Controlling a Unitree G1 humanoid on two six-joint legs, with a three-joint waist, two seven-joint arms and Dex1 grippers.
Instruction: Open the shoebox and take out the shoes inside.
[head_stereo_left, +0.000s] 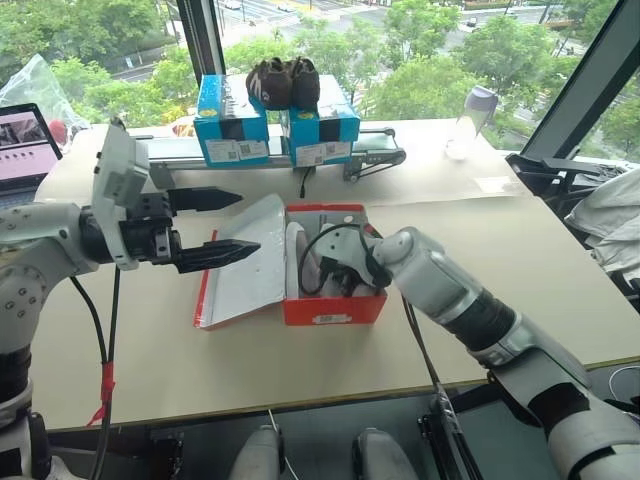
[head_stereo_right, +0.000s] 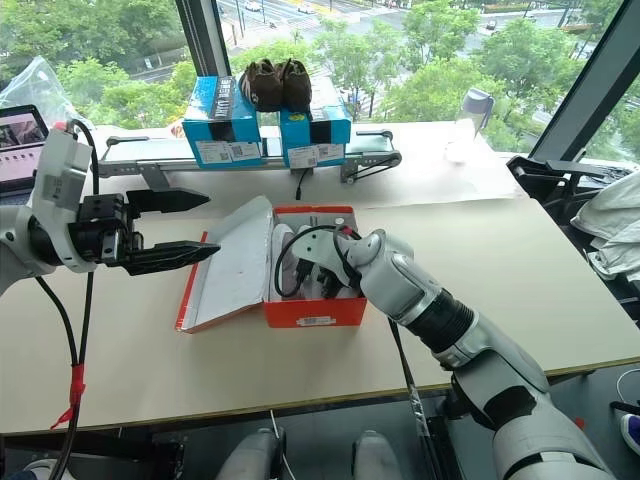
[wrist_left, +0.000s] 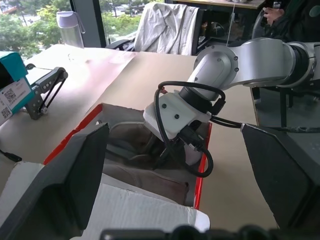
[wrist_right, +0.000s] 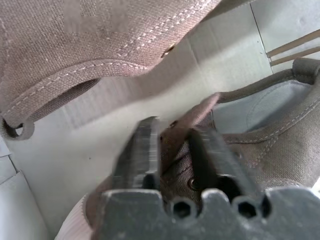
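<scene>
Right tool (wrist_right: 172, 150), angled down into the open shoebox (head_stereo_left: 333, 305), pinches a shoe (wrist_right: 260, 135); left tool (head_stereo_left: 215, 225) hovers level, spread wide.

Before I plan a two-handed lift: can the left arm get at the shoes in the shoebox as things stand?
Probably yes. The shoebox lid lies folded open, so the top is free. But the right gripper, jaws shut on a shoe, crowds the inside, and the left gripper hovers open above the lid.

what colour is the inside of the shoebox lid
White. The open lid of the red shoebox lies flat beside it, showing best in the left eye view.
</scene>
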